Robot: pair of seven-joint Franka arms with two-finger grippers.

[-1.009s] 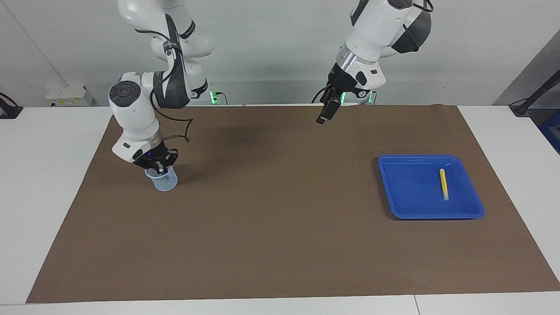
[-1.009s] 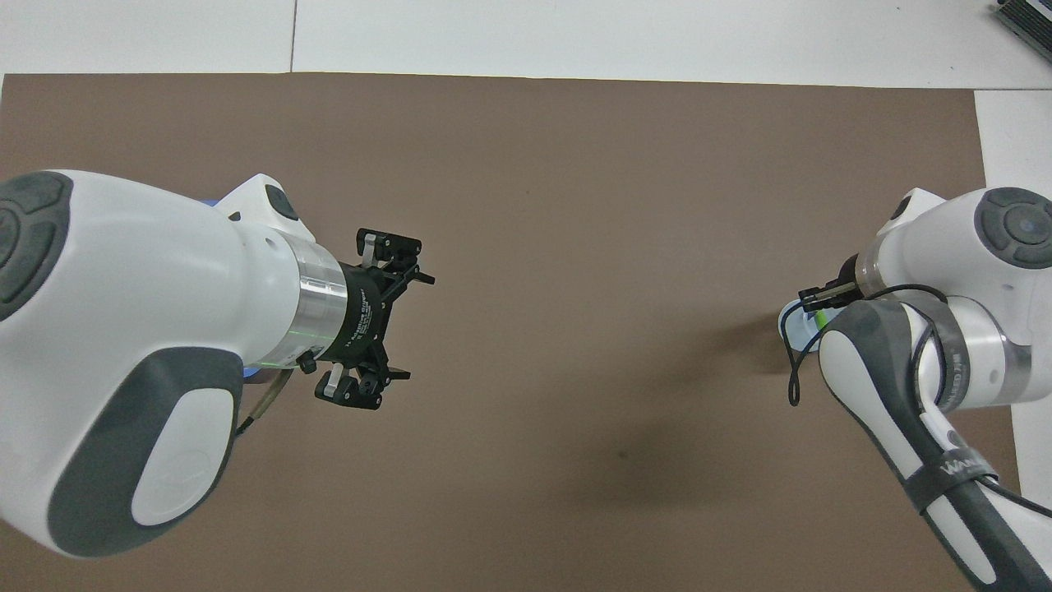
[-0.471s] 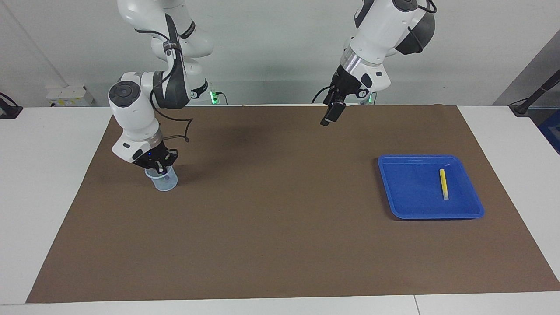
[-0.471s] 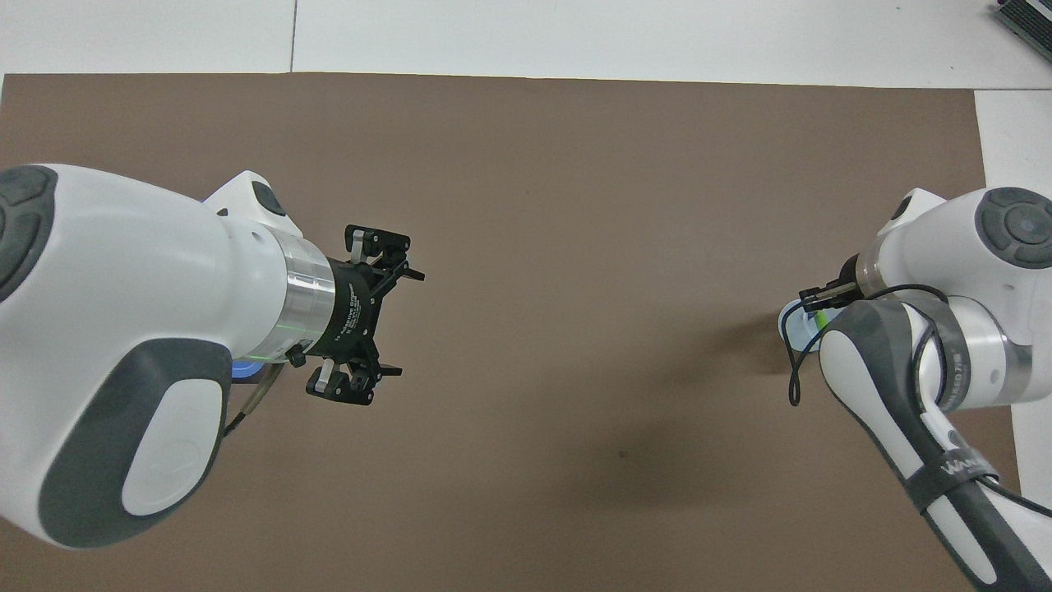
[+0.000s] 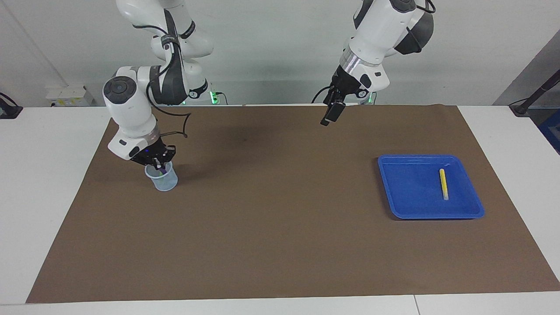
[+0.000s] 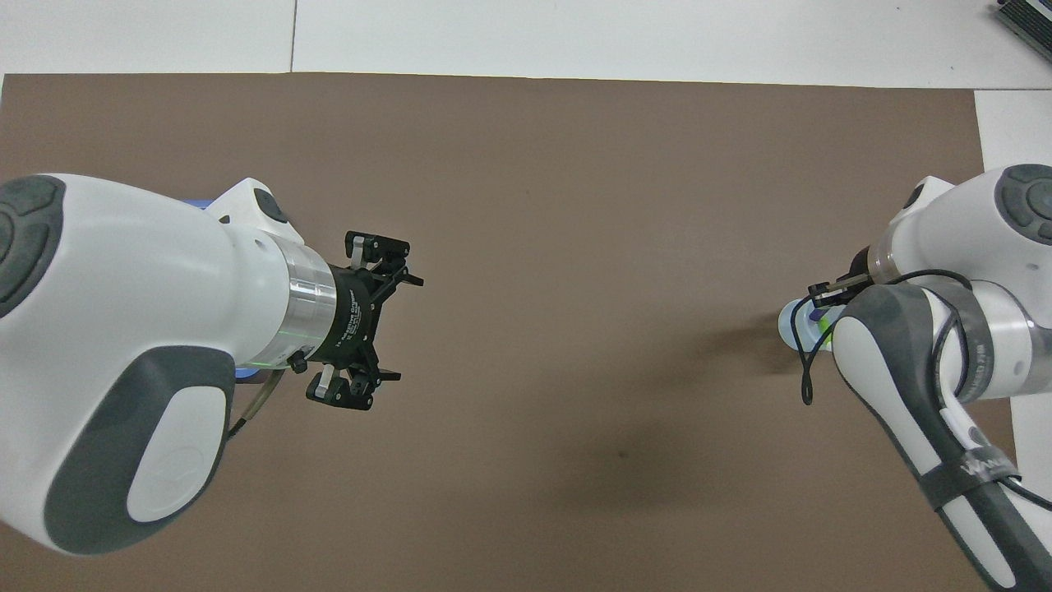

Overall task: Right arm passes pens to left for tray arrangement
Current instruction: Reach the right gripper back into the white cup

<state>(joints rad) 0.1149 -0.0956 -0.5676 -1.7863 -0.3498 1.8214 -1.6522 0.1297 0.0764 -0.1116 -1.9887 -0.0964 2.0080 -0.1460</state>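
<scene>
Small white print on the left gripper (image 6: 371, 329) body, perhaps "Adaptive Gripper"

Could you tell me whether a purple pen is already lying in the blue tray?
No, the blue tray holds only the yellow pen; a purple pen shows at the cup under the right gripper.

In the overhead view the left arm hides nearly all the shallow blue plastic tray (image 6: 201, 203), at nine o'clock.
</scene>
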